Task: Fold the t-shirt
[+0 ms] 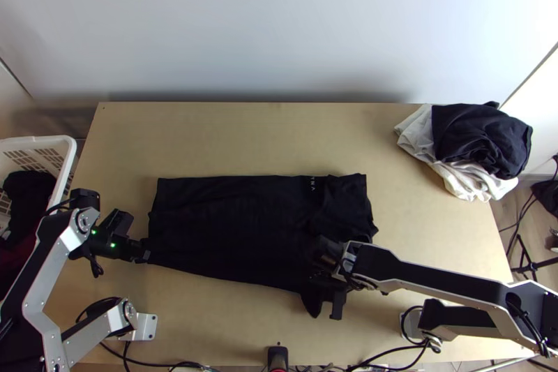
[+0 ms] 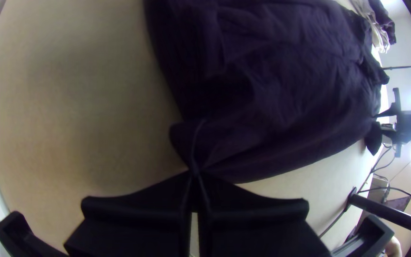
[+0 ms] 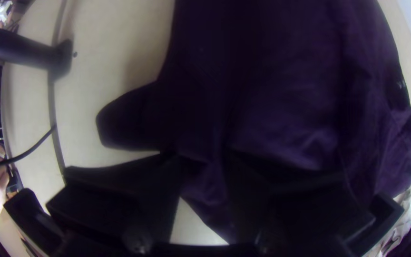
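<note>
The t-shirt [image 1: 230,225] lies as a wide, rumpled oblong of soft dark cloth on the smooth, pale wooden desk [image 1: 244,135], its far edge fairly straight, its near edge slanting. At the t-shirt's near left corner, the left hand [image 1: 144,253] has its flat black fingers pressed together on a gathered pinch of cloth. Over the t-shirt's near right part, the right hand [image 1: 322,276] stands partly open, with cloth between its fingers; whether it grips any, I cannot tell. A rounded flap [image 1: 313,303] juts from the t-shirt's near edge. Beyond its right end sit crumpled black cloth [image 1: 481,135] and creased off-white cloth [image 1: 474,180]; left of it stands a slotted white basket [image 1: 70,155].
</note>
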You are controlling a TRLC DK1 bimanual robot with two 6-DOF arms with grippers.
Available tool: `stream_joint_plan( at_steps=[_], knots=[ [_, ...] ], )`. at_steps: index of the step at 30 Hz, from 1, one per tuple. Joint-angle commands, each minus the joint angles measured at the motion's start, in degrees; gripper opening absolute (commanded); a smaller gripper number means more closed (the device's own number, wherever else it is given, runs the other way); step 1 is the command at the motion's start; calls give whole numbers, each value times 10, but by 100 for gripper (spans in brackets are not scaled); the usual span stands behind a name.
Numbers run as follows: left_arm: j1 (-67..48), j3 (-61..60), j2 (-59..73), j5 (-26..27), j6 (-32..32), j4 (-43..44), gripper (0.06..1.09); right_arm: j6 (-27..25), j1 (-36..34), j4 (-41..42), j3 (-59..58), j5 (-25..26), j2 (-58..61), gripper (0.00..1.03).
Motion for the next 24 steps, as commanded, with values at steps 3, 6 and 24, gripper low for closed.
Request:
stream_joint_plan(
  at_steps=[3, 6, 24],
  knots=[
    [-3, 13, 8, 0, 0, 1, 9, 5, -13, 20, -7, 26, 3, 3],
    [-3, 17, 7, 0, 2, 1, 9, 3, -24, 10, 2, 26, -2, 3],
    [-29, 137, 35, 19, -8, -96, 9, -78, -238, -52, 183, 23, 8, 3]
  ],
)
